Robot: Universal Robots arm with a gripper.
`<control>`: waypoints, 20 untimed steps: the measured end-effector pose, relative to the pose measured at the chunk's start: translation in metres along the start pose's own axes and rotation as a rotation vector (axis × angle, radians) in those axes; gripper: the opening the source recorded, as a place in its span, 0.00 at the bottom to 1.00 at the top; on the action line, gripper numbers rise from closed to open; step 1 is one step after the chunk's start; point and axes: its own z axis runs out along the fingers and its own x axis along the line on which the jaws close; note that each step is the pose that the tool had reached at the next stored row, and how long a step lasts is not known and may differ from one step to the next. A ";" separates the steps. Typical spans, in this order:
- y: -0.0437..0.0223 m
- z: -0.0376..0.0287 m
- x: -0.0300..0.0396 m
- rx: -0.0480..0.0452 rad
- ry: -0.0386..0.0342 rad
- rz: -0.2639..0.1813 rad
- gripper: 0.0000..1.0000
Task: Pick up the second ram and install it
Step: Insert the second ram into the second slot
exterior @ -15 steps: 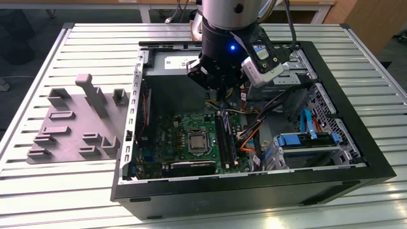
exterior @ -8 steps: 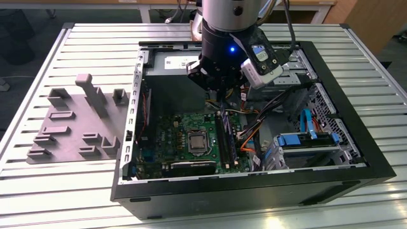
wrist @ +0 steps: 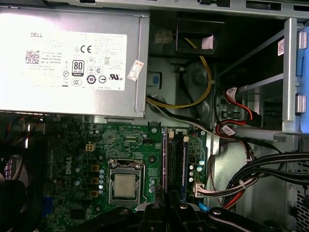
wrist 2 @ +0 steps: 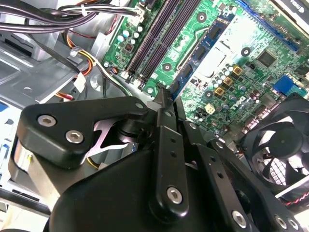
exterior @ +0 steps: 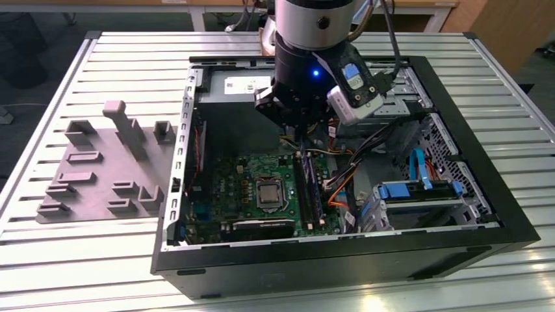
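Right now the gripper (exterior: 299,132) hangs inside the open PC case (exterior: 485,214), just above the far end of the mobo (exterior: 251,188) memory slots. In the second wrist view its fingers (wrist 2: 164,116) look drawn nearly together w/ something thin between them. The tip sits close over the slot ends, though contact is hard to judge.

The second ram (wrist: 184,166) is a long thin dark blue-green stick w/ small black chips. It is held by one end in the gripper's fingers, over the board by the memory slots. Not seated yet.

The exterior view adds a grey fixture tray (exterior: 104,169) on the slatted table (exterior: 78,260), at the exterior view's left of the case, and blue drive brackets (exterior: 416,192). The first wrist view shows the PSU (wrist: 72,58) and yellow cabling (wrist: 205,72). The second wrist view shows a fan (wrist 2: 282,150).
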 end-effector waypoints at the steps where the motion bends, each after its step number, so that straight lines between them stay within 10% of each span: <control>1: 0.0000 0.0005 0.0000 0.0000 0.0000 0.000 0.14; 20: -0.0003 0.0088 0.0004 0.0000 0.0000 0.000 0.14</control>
